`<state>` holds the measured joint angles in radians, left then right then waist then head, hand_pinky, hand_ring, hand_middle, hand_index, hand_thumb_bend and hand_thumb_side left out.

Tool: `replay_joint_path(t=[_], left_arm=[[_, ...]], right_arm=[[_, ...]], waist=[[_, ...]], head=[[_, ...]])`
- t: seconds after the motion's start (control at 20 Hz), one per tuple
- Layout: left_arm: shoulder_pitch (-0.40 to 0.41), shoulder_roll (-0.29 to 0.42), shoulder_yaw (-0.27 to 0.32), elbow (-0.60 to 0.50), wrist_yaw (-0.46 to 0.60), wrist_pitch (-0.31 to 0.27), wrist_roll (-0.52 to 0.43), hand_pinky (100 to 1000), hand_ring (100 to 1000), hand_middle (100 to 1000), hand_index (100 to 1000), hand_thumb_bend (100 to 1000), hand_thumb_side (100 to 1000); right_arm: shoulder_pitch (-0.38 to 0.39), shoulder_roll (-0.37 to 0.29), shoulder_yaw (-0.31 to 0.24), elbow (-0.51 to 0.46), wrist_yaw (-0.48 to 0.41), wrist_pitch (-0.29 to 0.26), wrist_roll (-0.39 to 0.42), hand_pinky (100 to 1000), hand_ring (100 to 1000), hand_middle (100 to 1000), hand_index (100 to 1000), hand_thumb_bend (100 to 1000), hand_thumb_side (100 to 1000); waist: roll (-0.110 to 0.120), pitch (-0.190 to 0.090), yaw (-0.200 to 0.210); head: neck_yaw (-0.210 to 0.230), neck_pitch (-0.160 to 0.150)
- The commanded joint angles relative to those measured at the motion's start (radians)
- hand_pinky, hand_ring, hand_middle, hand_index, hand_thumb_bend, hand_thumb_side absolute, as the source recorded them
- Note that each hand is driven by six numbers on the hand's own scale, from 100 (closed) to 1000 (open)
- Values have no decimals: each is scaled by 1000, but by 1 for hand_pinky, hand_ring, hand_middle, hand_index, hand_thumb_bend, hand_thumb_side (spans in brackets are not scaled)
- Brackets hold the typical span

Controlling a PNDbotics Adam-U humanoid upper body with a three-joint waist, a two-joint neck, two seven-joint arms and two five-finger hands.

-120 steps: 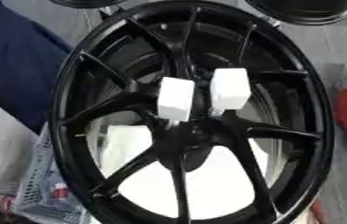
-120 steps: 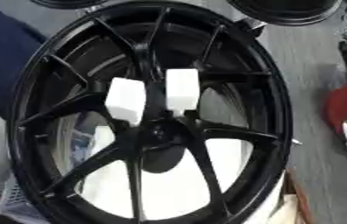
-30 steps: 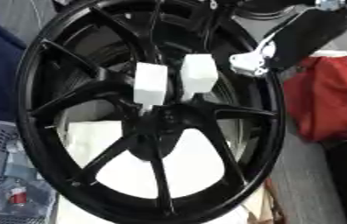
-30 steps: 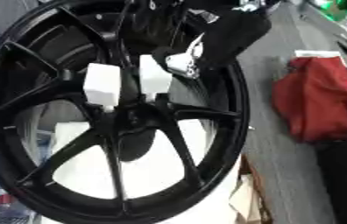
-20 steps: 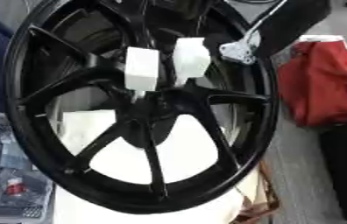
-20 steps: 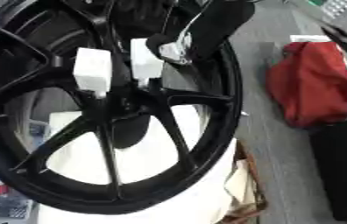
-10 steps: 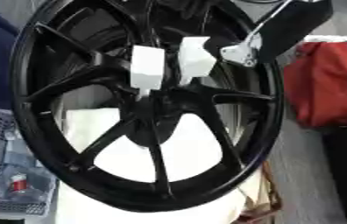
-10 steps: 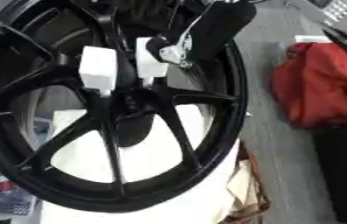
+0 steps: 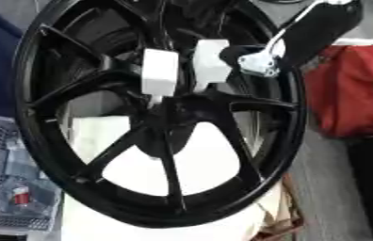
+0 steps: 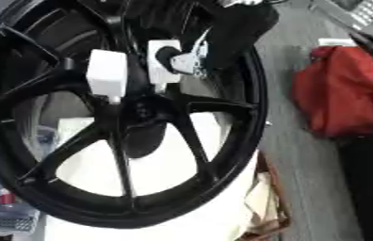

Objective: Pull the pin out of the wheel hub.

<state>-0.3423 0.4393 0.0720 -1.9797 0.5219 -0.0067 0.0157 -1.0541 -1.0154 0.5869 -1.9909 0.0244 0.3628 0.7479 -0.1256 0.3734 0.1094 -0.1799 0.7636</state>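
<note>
The black wheel hub [image 9: 161, 117] lies on a white tabletop [image 9: 182, 164], two white pins [image 9: 159, 71] standing side by side above its centre. The right hand [image 9: 252, 59] reaches in from the upper right, hovering in front of the right-hand pin [image 9: 209, 62], not touching it. A grey mesh basket [image 9: 8, 197] at the lower left holds small items, one red. A red cloth [image 9: 351, 94] lies to the right.

1. Light: bright, even, apparently from overhead; no hard shadows.
2. Glare: white blocks [image 9: 159, 71] at 12 o'clock washed out; soft sheen on the black wheel [image 9: 41, 52] rim at 10 o'clock.
3. Blur: both views soft throughout; red cloth [image 10: 338, 89] at 3 o'clock smeared.
</note>
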Motion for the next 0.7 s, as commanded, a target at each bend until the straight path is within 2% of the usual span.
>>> replay_joint_path(t=[0.05, 0.35, 0.7], left_arm=[[-11, 7, 9, -20, 9, 3, 0, 886, 606, 701, 886, 121, 859], [-12, 1, 8, -20, 12, 8, 0, 886, 606, 701, 886, 124, 861], [-17, -4, 8, -20, 13, 9, -1, 885, 606, 701, 885, 125, 861]], right_arm=[[-5, -18, -7, -9, 25, 17, 7, 942, 894, 862, 1000, 100, 355], [2, -11, 2, -9, 62, 40, 11, 947, 901, 868, 1000, 100, 320], [16, -6, 11, -9, 60, 53, 1, 950, 903, 873, 1000, 100, 371]], waist=[[9, -28, 0], [7, -29, 3], [5, -22, 11]], head=[[-8, 6], [-11, 6], [-6, 6]])
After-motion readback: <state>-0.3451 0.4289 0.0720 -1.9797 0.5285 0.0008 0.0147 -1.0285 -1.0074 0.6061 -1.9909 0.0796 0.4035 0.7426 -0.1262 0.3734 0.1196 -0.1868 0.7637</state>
